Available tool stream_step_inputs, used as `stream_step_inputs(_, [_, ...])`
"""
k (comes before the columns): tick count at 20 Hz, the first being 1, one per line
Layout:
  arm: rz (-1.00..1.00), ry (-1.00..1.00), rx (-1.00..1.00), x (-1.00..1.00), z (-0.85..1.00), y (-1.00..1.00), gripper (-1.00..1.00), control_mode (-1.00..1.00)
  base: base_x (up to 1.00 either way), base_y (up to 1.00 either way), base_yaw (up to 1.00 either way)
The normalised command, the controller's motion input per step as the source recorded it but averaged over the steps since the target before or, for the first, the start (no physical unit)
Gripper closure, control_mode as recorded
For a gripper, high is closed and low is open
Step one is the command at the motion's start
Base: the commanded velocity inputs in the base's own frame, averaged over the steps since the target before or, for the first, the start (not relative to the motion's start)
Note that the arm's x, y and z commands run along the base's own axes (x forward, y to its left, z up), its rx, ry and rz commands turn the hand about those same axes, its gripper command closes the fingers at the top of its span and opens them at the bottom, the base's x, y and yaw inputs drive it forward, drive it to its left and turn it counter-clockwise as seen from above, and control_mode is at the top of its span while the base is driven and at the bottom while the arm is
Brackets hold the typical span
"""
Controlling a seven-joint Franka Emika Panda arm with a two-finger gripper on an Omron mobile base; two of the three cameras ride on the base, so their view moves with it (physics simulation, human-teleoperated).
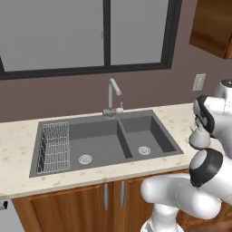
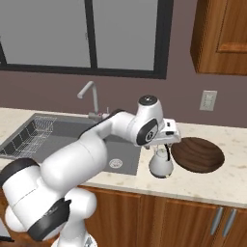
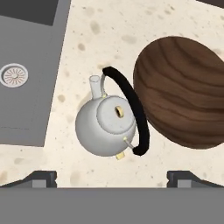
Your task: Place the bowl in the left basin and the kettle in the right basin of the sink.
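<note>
Worktop (image 2: 231,185) beside the sink (image 2: 72,137) carries the bowl (image 2: 198,154), just right of the pincer (image 2: 165,144), and the kettle (image 2: 160,164) directly beneath it; pincer hangs spread wide, gripping nothing, right basin (image 3: 26,65) at its left.

- Kettle (image 2: 161,165): upright on the desk (image 2: 212,183), just right of the sink (image 2: 72,140) and beside the bowl (image 2: 198,154).
- Gripper (image 2: 164,150): directly above the kettle; fingers spread wide.
- Wire rack (image 2: 30,136): in the left basin (image 2: 58,137).
- Faucet (image 2: 89,99): at the sink's back edge.
</note>
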Motion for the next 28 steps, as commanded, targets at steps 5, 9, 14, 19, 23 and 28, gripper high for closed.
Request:
stream_step_inputs(5, [0.0,0.0,0.0,0.12,-0.14,-0.14,-1.0,-1.0,0.0,0.0,0.0])
stream_step_inputs(9, [0.0,0.0,0.0,0.18,-0.13,-0.08,-1.0,-1.0,0.0,0.0,0.0])
stream_step_inputs(14, [0.0,0.0,0.0,0.24,-0.14,-0.06,-1.0,-1.0,0.0,0.0,0.0])
stream_step_inputs(19, [0.0,0.01,0.0,0.25,-0.14,-0.02,-1.0,-1.0,0.0,0.0,0.0])
stream_step_inputs(23, [0.0,0.02,0.0,0.29,-0.16,-0.03,-1.0,-1.0,0.0,0.0,0.0])
stream_step_inputs(28, [0.0,0.0,0.0,0.23,-0.16,-0.09,-1.0,-1.0,0.0,0.0,0.0])
